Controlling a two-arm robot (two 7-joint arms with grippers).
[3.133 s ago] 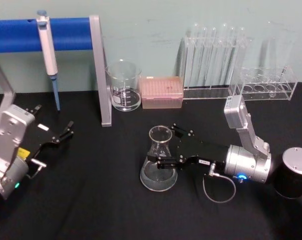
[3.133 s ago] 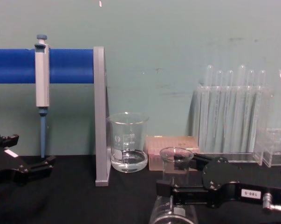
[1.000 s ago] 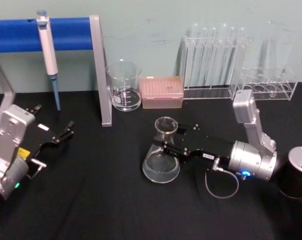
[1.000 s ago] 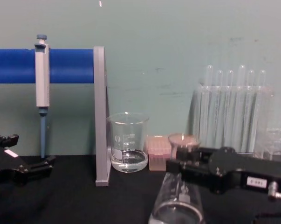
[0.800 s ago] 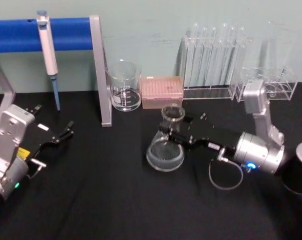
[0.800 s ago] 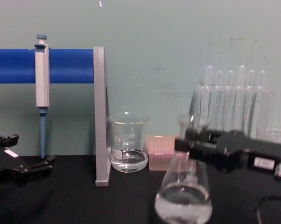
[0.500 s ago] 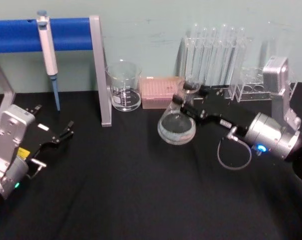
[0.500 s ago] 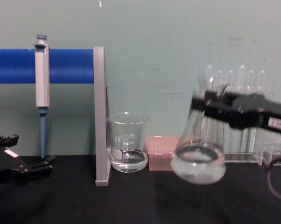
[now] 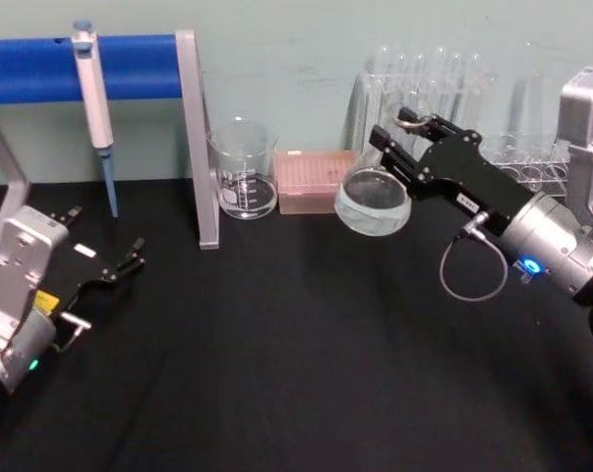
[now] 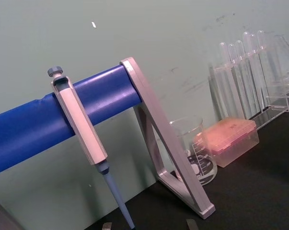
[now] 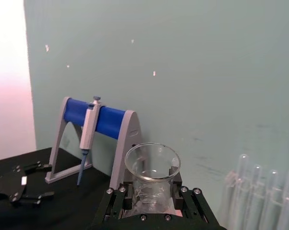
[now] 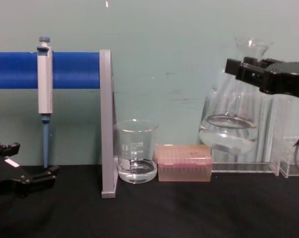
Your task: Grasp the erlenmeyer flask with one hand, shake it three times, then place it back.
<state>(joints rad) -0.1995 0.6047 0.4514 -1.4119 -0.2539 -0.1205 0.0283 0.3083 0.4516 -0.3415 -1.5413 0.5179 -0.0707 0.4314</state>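
One flask (image 9: 373, 204) is in my right gripper (image 9: 392, 133), whose two fingers are clamped on its neck just under the flared rim. From my right wrist I see the rim standing up between the jaws. The flask hangs in the air, clear of the table (image 9: 276, 354), just right of the one pink box (image 9: 311, 182) and in front of a row of tubes (image 9: 453, 79) whose number I cannot count for sure. From my head it leans with its base toward the box. From my chest it leans with its rim to the right, its base higher than the box's top. A little clear liquid lies in its wide base. One beaker (image 9: 243, 169), also holding some liquid, stands on the table between the box and the grey leg of the one blue bar (image 9: 80, 67), and one pipette (image 9: 94, 98) hangs from that bar. My left gripper (image 9: 107, 231) sits low at the table's left, well apart from the flask, its two fingers spread apart.
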